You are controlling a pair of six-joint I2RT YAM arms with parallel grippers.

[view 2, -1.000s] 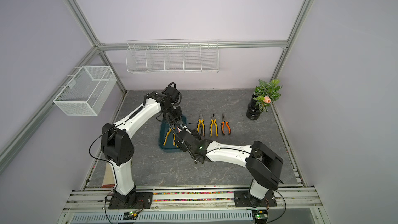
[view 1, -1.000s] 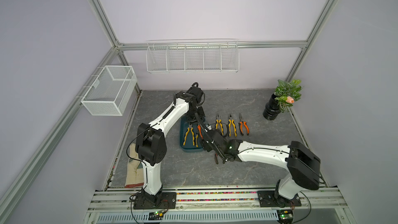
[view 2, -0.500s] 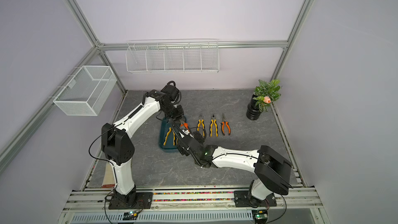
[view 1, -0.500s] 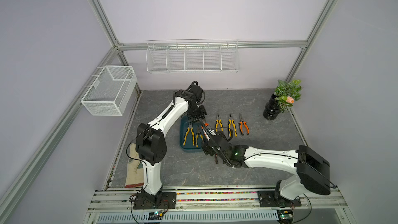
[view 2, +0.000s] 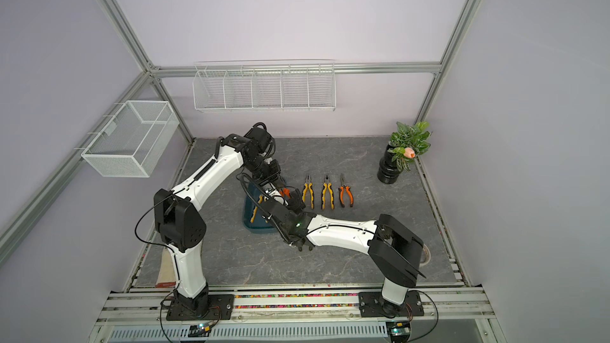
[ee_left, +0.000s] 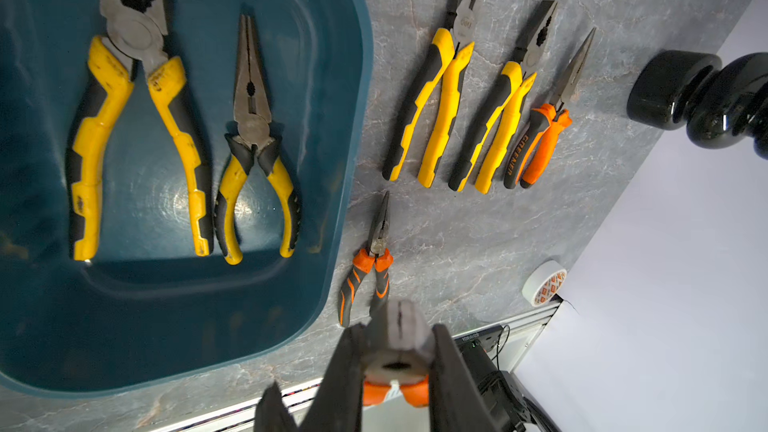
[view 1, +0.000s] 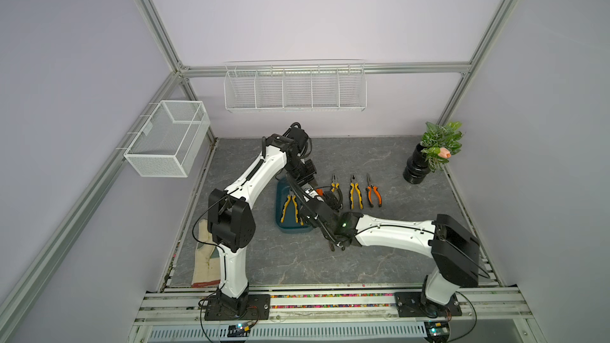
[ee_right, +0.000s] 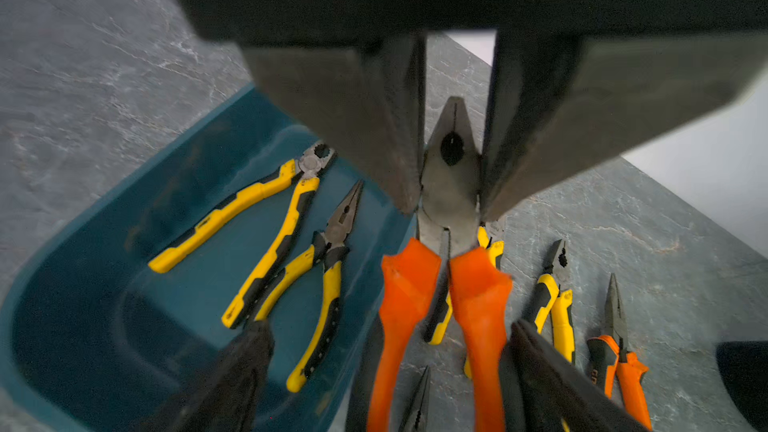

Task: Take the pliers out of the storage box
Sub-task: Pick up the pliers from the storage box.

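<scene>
Pliers, nose toward back wall

Glossy, smooth plastic is shown by the storage box, dull worn metal by the jaws of the pliers.

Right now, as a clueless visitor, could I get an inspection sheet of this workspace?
Surface: grey tabletop, nothing spilled.
Job's things: storage box holds big yellow pliers and small yellow pliers; row of three pliers and small orange pliers lie outside.
Clutter: tape roll, cloth.
Grippers: left gripper shut on orange-handled pliers; right gripper open, either side of its handles.
Cables: black hose passes over the box.
Surroundings: potted plant, wire baskets.
</scene>
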